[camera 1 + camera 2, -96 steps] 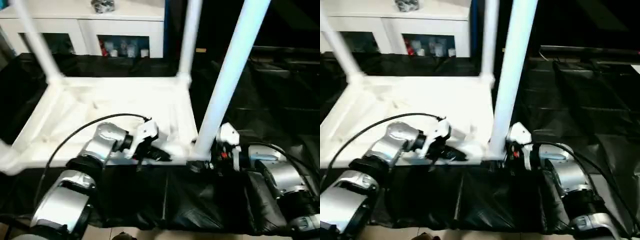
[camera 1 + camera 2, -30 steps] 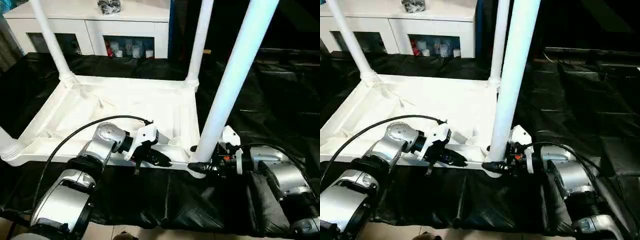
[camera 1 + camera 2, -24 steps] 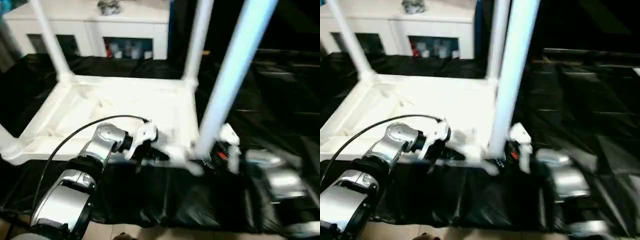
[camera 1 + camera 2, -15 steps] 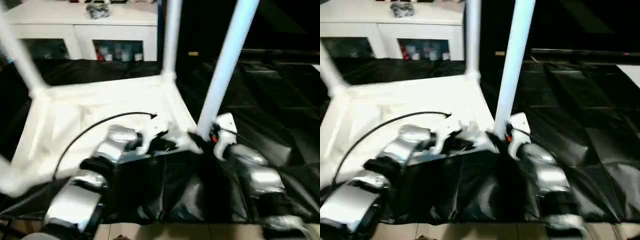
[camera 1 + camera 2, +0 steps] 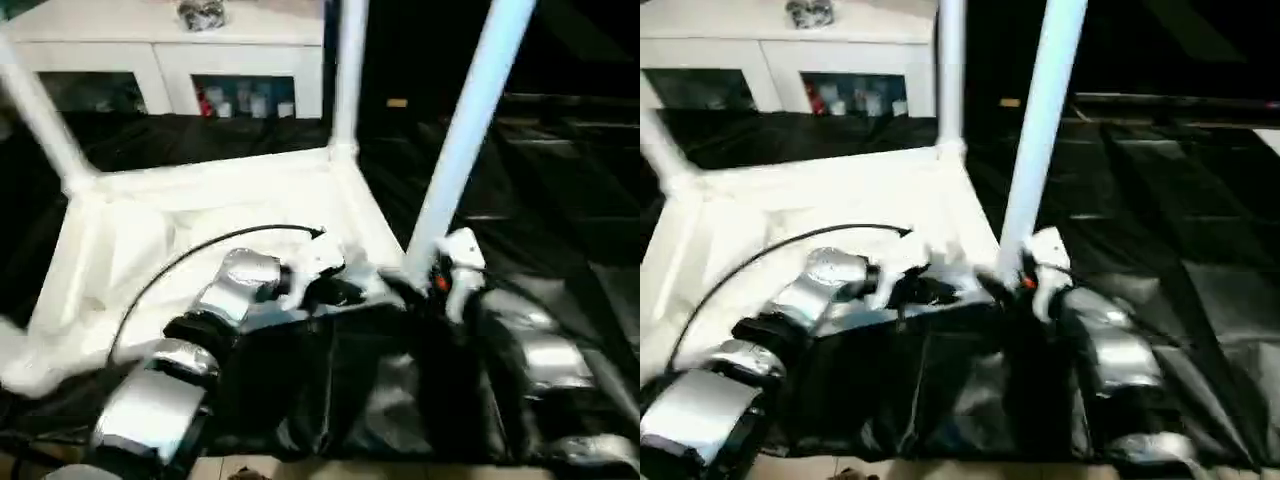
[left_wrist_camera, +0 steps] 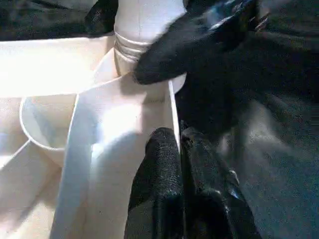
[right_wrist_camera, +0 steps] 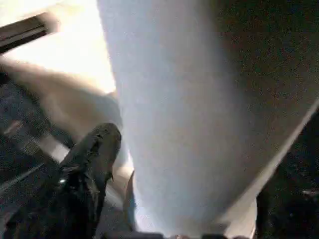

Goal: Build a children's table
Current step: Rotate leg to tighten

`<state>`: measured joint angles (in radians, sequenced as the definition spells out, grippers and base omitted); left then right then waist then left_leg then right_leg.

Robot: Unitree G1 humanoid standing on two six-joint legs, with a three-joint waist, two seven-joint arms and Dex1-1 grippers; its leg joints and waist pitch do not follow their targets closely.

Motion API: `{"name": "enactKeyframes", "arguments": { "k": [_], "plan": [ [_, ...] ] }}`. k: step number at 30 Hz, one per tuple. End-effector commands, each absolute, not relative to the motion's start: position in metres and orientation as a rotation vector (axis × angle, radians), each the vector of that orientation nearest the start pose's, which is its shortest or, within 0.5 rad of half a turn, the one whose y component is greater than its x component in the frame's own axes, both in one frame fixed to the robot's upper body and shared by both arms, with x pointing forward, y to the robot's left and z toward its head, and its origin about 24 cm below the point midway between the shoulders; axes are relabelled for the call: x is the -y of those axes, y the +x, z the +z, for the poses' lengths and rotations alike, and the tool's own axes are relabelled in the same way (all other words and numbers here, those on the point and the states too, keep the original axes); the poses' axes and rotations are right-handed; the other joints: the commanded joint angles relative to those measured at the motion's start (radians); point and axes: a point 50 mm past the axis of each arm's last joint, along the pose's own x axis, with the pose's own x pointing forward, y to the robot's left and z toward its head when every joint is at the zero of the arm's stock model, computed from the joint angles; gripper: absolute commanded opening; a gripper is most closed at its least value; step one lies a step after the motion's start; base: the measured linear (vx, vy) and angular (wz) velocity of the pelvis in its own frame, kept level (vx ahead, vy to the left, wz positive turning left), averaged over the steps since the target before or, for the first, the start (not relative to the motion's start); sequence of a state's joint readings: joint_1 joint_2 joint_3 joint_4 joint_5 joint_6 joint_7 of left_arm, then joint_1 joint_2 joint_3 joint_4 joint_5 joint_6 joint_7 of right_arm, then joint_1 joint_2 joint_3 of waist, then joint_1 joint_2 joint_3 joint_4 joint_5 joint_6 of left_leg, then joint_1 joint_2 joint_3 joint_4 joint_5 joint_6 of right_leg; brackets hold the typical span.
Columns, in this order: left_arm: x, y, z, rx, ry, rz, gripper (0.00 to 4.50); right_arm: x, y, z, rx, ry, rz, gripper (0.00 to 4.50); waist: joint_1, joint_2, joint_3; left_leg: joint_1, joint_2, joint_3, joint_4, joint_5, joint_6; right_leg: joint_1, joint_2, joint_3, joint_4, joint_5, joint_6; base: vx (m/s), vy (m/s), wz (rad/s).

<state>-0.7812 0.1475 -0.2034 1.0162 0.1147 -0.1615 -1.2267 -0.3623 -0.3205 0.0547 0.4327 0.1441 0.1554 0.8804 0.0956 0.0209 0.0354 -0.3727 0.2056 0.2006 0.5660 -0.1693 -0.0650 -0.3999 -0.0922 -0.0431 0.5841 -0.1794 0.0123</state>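
The children's table lies upside down on black sheeting, its white tabletop (image 5: 200, 215) showing the ribbed underside. Four white legs stand up from corner sockets: far left (image 5: 40, 120), far right (image 5: 348, 70), near left and near right (image 5: 465, 140). My left gripper (image 5: 345, 292) is shut on the tabletop's near rim (image 6: 172, 114), just beside the near right socket. My right gripper (image 5: 410, 285) sits at the foot of the near right leg (image 7: 189, 124), right against its base collar (image 6: 132, 47).
A white cabinet (image 5: 180, 45) with glass doors stands behind the table, with a small dark object on top. Crinkled black sheeting (image 5: 560, 190) covers the floor around and to the right of the table. A black cable (image 5: 190, 255) arcs over my left forearm.
The tabletop has slid left and swung, its near right corner going away from me and its left end coming nearer. Both grippers stayed at that corner. The view is blurred by motion.
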Motion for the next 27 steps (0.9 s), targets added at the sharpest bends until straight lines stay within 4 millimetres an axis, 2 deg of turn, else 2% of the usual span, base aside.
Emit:
{"name": "enactKeyframes", "arguments": {
  "k": [1,3,5,6,7,9,11,14,15,21,27],
  "plan": [
    [-0.062,0.321,0.046,-0.313,0.343,-1.616,0.00,0.139,0.289,0.034,-0.308,-0.111,1.113,4.02,0.004,-0.017,-0.059,0.010,0.025,-0.005,-0.047,-0.151,0.120,0.046,-0.046,0.025,-0.047,-0.037,-0.264,0.000,0.000,0.00],
    [-0.068,0.322,0.048,-0.320,0.345,-1.644,0.00,0.143,0.279,0.036,-0.343,-0.098,1.243,4.02,0.007,-0.017,-0.058,0.013,0.026,-0.006,-0.048,-0.171,0.117,0.049,-0.047,0.023,-0.050,-0.073,-0.266,0.000,0.000,0.00],
    [-0.070,0.322,0.050,-0.326,0.343,-1.656,0.00,0.145,0.277,0.037,-0.359,-0.083,1.278,4.02,0.010,-0.016,-0.055,0.014,0.028,-0.006,-0.051,-0.193,0.112,0.046,-0.047,0.024,-0.054,-0.110,-0.266,0.000,0.000,0.00],
    [-0.070,0.322,0.050,-0.326,0.343,-1.656,0.00,0.145,0.277,0.037,-0.359,-0.082,1.278,3.75,0.011,-0.017,-0.055,0.013,0.029,-0.006,-0.052,-0.198,0.108,0.047,-0.048,0.024,-0.054,-0.121,-0.265,0.000,0.000,0.00],
    [-0.073,0.322,0.051,-0.337,0.344,-1.677,0.00,0.145,0.276,0.039,-0.372,-0.062,1.311,3.67,0.012,-0.018,-0.053,0.016,0.029,-0.007,-0.054,-0.220,0.095,0.045,-0.047,0.024,-0.058,-0.159,-0.262,0.000,0.000,0.00],
    [-0.075,0.322,0.051,-0.344,0.349,-1.685,0.00,0.145,0.275,0.040,-0.384,-0.052,1.341,3.67,0.015,-0.017,-0.052,0.020,0.031,-0.006,-0.056,-0.233,0.083,0.041,-0.049,0.026,-0.061,-0.186,-0.259,0.000,0.000,0.00],
    [-0.077,0.322,0.052,-0.354,0.344,-1.709,0.00,0.145,0.274,0.040,-0.398,-0.045,1.377,3.27,0.017,-0.018,-0.052,0.020,0.031,-0.006,-0.056,-0.239,0.075,0.041,-0.049,0.026,-0.061,-0.195,-0.256,0.000,0.000,0.00],
    [-0.079,0.322,0.053,-0.357,0.341,-1.722,0.00,0.145,0.272,0.040,-0.419,-0.037,1.413,3.26,0.019,-0.018,-0.053,0.018,0.030,-0.007,-0.056,-0.228,0.073,0.042,-0.050,0.026,-0.060,-0.193,-0.253,0.000,0.000,0.00],
    [-0.079,0.322,0.053,-0.357,0.340,-1.722,0.00,0.145,0.272,0.040,-0.421,-0.037,1.416,3.02,0.020,-0.019,-0.053,0.018,0.030,-0.006,-0.055,-0.227,0.073,0.042,-0.051,0.027,-0.060,-0.192,-0.254,0.000,0.000,0.00],
    [-0.081,0.321,0.053,-0.363,0.327,-1.728,0.00,0.143,0.270,0.040,-0.432,-0.022,1.434,2.65,0.022,-0.020,-0.052,0.017,0.030,-0.008,-0.057,-0.227,0.064,0.042,-0.052,0.026,-0.061,-0.222,-0.241,0.000,0.000,0.00],
    [-0.082,0.321,0.052,-0.368,0.325,-1.723,0.00,0.143,0.270,0.040,-0.431,-0.013,1.431,2.62,0.022,-0.019,-0.054,0.016,0.029,-0.008,-0.056,-0.218,0.064,0.042,-0.051,0.025,-0.058,-0.199,-0.245,0.000,0.000,0.00]
  ]
}}
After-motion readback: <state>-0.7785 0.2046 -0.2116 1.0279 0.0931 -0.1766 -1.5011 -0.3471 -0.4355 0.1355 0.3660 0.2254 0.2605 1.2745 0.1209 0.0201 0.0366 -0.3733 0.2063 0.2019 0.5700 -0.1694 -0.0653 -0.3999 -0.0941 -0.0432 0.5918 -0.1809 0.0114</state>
